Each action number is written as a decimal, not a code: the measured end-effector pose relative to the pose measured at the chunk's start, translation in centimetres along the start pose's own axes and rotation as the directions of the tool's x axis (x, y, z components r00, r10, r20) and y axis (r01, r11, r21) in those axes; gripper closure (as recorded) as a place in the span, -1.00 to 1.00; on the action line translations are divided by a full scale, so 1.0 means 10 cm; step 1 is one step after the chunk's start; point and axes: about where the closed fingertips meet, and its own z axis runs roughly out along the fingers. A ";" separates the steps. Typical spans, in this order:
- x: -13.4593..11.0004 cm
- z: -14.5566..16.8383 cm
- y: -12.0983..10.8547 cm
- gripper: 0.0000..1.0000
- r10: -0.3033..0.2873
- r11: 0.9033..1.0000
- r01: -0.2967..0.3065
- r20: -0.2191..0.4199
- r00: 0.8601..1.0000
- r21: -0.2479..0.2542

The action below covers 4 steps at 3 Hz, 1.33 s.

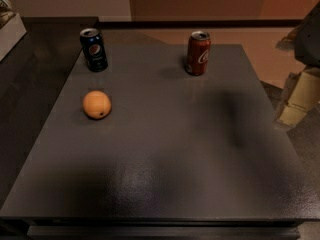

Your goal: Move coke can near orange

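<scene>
The coke can (198,53), red with white script and a silver top, stands upright at the back right of the dark table (165,149). The orange (97,104) lies at the left, with a small dark spot low on its front. The can and the orange are far apart, roughly half the table's width. My gripper (296,100) hangs beyond the table's right edge, to the right of and nearer than the coke can, touching nothing.
A dark blue Pepsi can (94,49) stands upright at the back left, just behind the orange. A lower dark surface (30,84) adjoins the table on the left. A tan floor (260,44) lies behind and to the right.
</scene>
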 end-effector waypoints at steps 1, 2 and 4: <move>-0.03 0.16 -0.15 -1.00 0.049 0.999 -0.049 0.019 0.999 0.000; -0.15 0.39 -0.39 -1.00 0.108 0.994 -0.109 0.046 0.993 0.015; -0.33 0.80 -1.04 -1.00 0.243 0.962 -0.259 0.166 0.956 0.086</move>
